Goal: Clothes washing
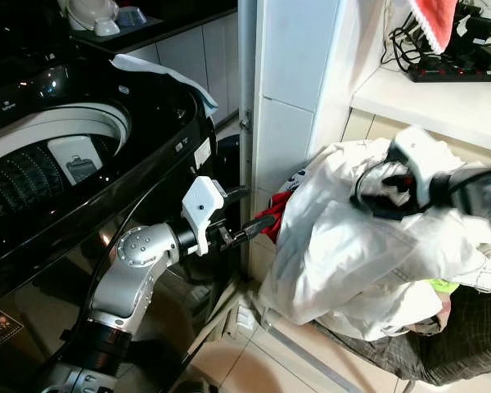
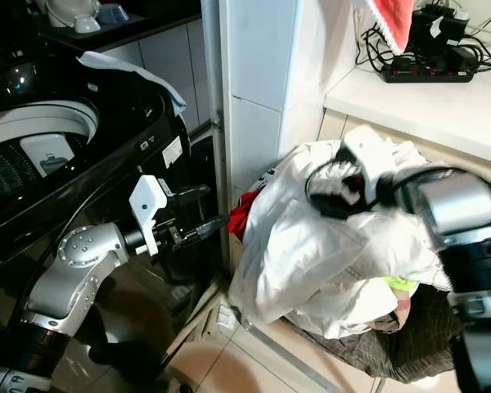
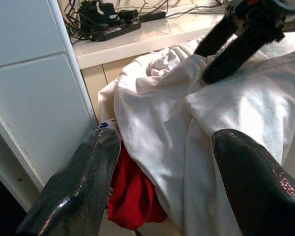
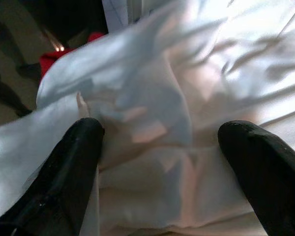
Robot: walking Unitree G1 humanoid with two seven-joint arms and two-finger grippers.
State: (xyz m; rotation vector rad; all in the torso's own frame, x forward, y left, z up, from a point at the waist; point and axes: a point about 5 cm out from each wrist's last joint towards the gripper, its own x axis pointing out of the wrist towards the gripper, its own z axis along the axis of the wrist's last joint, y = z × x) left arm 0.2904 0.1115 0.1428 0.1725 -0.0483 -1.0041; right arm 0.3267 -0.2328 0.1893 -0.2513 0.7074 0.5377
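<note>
Right gripper (image 4: 157, 162), fingers spread wide, presses onto the white garment (image 1: 344, 246) at frame centre-right to grasp it; left gripper (image 3: 162, 172), equally open and empty, waits beside the washing machine (image 1: 57, 155).

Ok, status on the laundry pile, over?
Right gripper open on the white garment. Left gripper open beside the red cloth. Washer lid up.

No text, brand or number can be read. The black washing machine (image 1: 106, 155) carries a small white label (image 1: 202, 152) on its front corner and a sticker (image 1: 0, 327) low on its front panel, lower and further left than the label; the print on both is too small to make out.
</note>
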